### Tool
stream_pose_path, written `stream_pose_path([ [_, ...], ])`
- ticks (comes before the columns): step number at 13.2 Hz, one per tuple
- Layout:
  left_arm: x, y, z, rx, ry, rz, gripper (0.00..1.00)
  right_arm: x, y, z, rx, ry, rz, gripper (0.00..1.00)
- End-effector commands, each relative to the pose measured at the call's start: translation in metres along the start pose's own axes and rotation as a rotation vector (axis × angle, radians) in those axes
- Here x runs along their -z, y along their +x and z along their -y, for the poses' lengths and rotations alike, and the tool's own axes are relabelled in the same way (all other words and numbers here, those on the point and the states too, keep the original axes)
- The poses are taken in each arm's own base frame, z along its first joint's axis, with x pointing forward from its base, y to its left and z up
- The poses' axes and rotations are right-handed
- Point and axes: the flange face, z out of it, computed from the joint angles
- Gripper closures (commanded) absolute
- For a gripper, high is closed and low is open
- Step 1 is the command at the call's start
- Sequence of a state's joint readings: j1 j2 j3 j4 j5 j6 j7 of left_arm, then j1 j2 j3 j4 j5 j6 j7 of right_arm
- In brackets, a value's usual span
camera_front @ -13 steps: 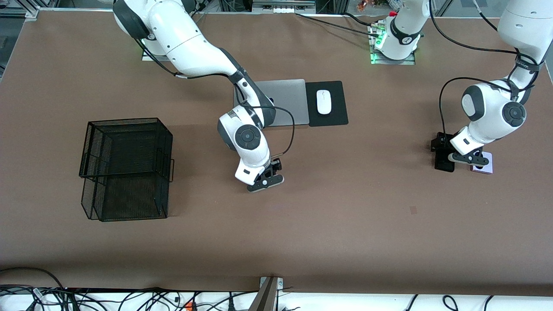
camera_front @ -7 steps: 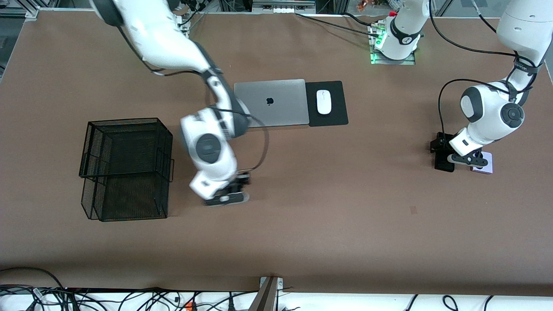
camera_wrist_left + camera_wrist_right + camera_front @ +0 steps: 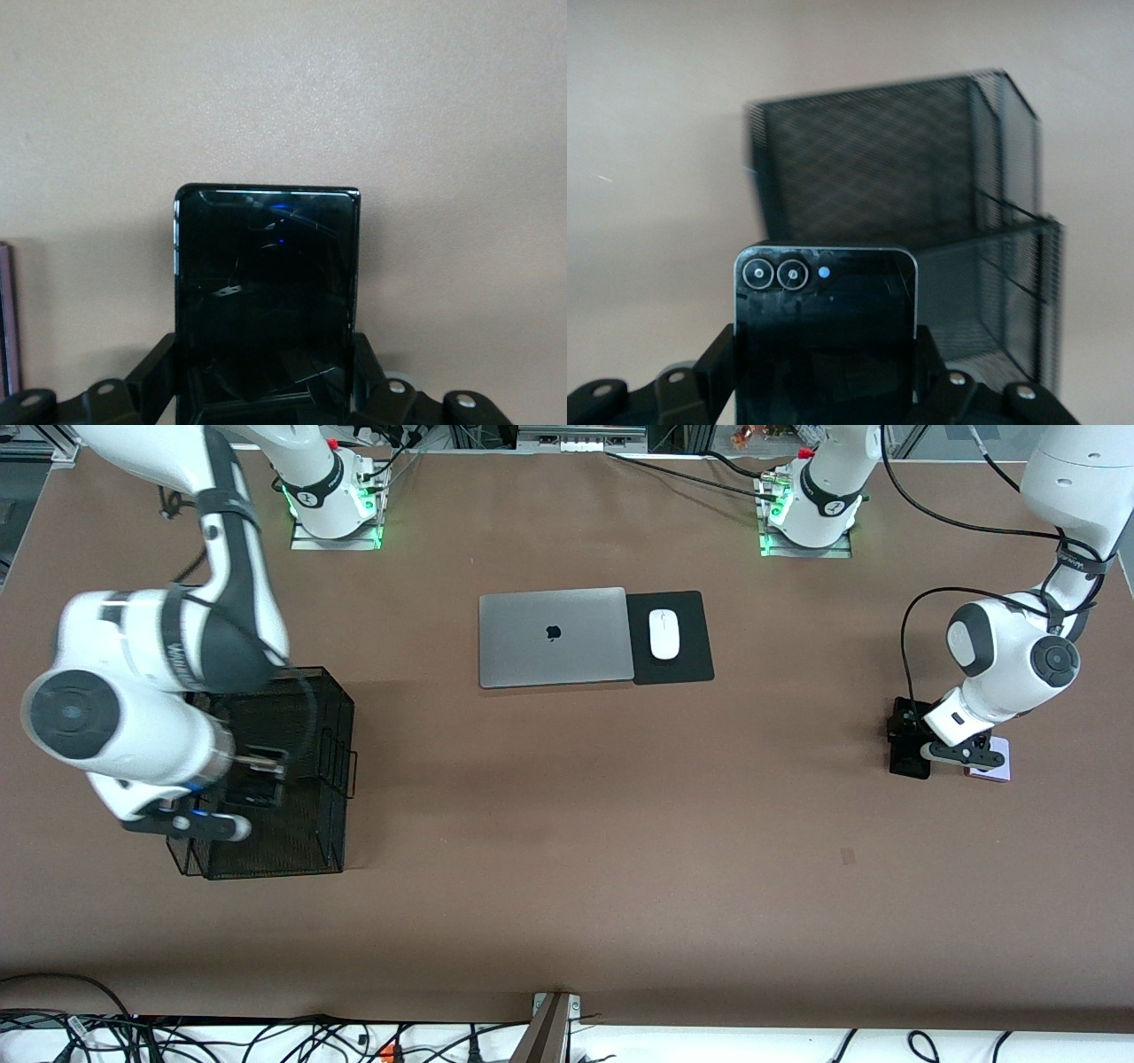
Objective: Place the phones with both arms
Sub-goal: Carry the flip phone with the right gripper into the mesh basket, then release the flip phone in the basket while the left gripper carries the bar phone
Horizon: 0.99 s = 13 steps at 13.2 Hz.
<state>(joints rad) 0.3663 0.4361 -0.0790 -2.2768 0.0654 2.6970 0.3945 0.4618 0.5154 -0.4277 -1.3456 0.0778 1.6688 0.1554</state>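
Because the small black flip phone (image 3: pixel 825 336) is pinched upright between the right gripper (image 3: pixel 232 797)'s fingers, it hangs over the black mesh basket (image 3: pixel 301 717), seemingly for dropping in. Well apart from the basket, toward the left arm's end, the left gripper (image 3: pixel 941 744) clamps the black slab phone (image 3: pixel 266 301) low over the table (image 3: pixel 620 850), beside the lavender-white flip phone (image 3: pixel 997 766); both wrists point downward.

Right gripper (image 3: pixel 232 812) up in the air, fingers clamped on a flip phone (image 3: pixel 825 332). Left gripper (image 3: pixel 941 749) low, fingers clamped on a slab phone (image 3: pixel 267 301).
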Motion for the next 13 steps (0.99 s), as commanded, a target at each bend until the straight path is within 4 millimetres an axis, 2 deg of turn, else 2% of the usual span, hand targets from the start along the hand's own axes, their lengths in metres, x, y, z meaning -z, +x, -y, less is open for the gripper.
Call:
stream_pose_path([
  [1,-0.015,0.006,0.001,0.006,-0.009,0.0,0.74,-0.023,-0.04,-0.053,-0.003,0.047,0.077,1.0],
  [2,-0.014,0.006,0.001,0.006,-0.009,0.0,0.75,-0.034,-0.045,-0.068,-0.024,0.054,0.083,1.0],
  [4,-0.009,0.011,0.003,0.011,-0.005,-0.008,0.81,-0.062,-0.057,-0.086,-0.025,0.071,0.09,1.0],
  [6,-0.002,0.017,0.005,0.018,0.001,-0.019,0.81,-0.094,-0.067,-0.101,0.046,0.086,0.078,1.0],
  [7,0.005,0.02,0.007,0.018,0.004,-0.021,0.81,-0.106,-0.069,-0.102,0.052,0.086,0.07,1.0],
  [8,0.016,0.03,0.01,0.027,0.001,-0.009,0.82,-0.112,-0.068,-0.102,0.051,0.083,0.058,1.0],
  [9,0.031,0.044,0.005,0.037,-0.01,0.019,0.83,-0.116,-0.067,-0.102,0.054,0.078,0.056,1.0],
  [12,0.06,0.062,0.004,0.058,-0.016,0.049,0.87,-0.122,-0.06,-0.103,0.064,0.068,0.024,1.0],
  [13,0.064,0.072,-0.008,0.067,-0.018,0.054,0.88,-0.125,-0.058,-0.103,0.064,0.063,0.02,1.0],
])
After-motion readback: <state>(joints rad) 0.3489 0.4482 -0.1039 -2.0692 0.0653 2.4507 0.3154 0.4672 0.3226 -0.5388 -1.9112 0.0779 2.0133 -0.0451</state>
